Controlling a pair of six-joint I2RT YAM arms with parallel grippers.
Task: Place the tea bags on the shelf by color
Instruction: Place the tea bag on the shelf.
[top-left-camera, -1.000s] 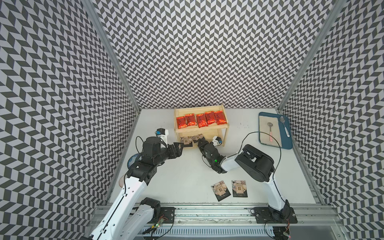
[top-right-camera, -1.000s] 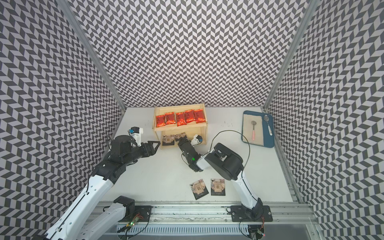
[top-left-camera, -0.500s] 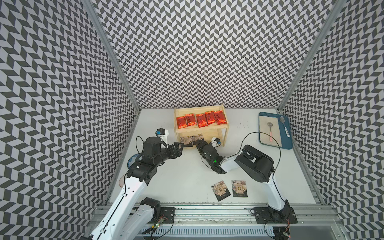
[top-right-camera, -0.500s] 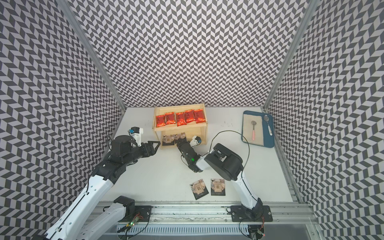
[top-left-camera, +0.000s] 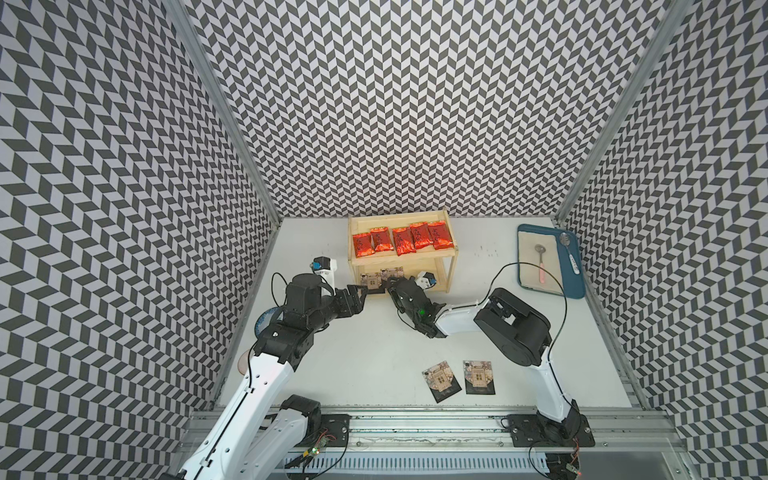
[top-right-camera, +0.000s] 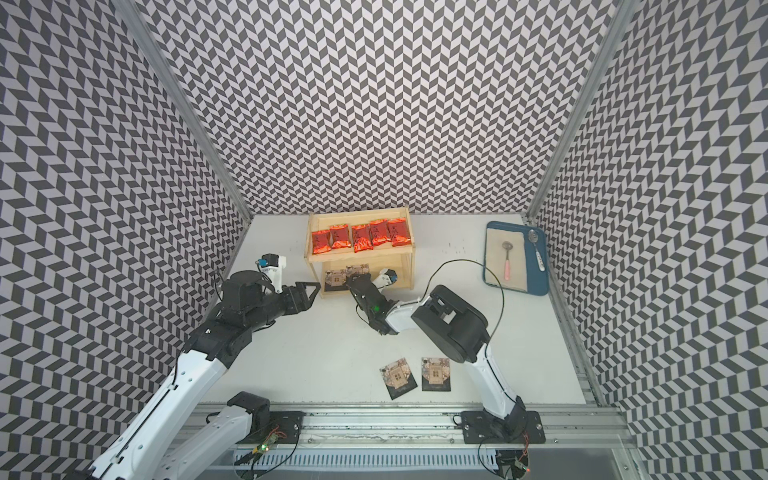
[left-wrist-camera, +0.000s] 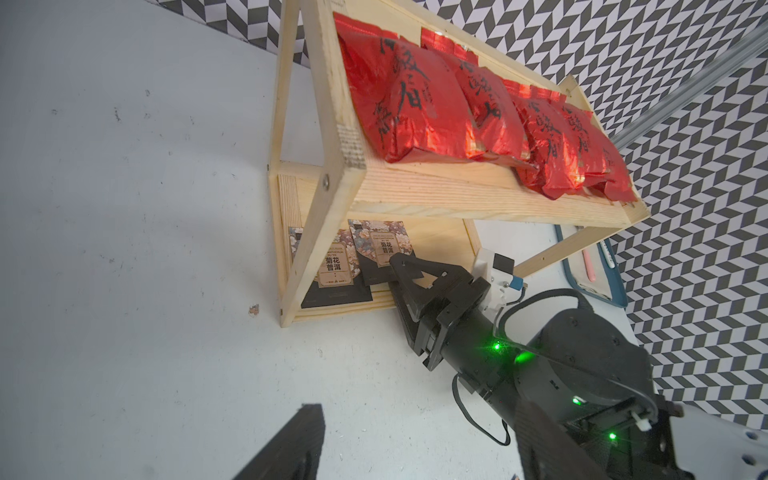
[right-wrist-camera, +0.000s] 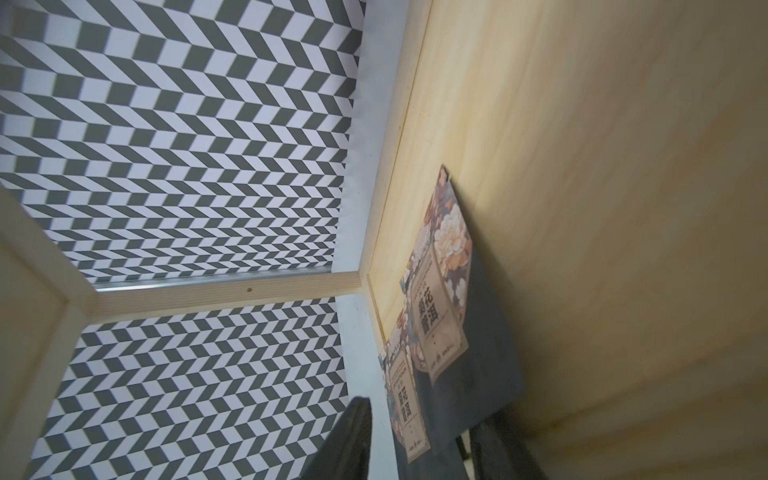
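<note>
The pale wooden shelf (top-left-camera: 399, 262) stands at the back of the table. Several red tea bags (top-left-camera: 401, 241) lie in a row on its top board (left-wrist-camera: 457, 195). Two black tea bags (left-wrist-camera: 336, 266) (left-wrist-camera: 382, 245) lie overlapping on the lower board (right-wrist-camera: 582, 166). My right gripper (top-left-camera: 390, 286) reaches in at that board's front edge. It is open, its fingers apart on either side of the nearer black bag's (right-wrist-camera: 440, 299) edge. Two more black tea bags (top-left-camera: 441, 380) (top-left-camera: 478, 376) lie on the table near the front. My left gripper (top-left-camera: 361, 293) hovers open and empty by the shelf's left front post.
A blue tray (top-left-camera: 577, 291) holding a pink-handled spoon (top-left-camera: 541, 266) sits at the back right. The right arm's black cable (top-left-camera: 519, 266) loops over the table beside it. Patterned walls close in the left, back and right sides.
My right gripper's jaws have spread apart at the lower board, and the black bag now lies there between them. The left arm has not moved.
</note>
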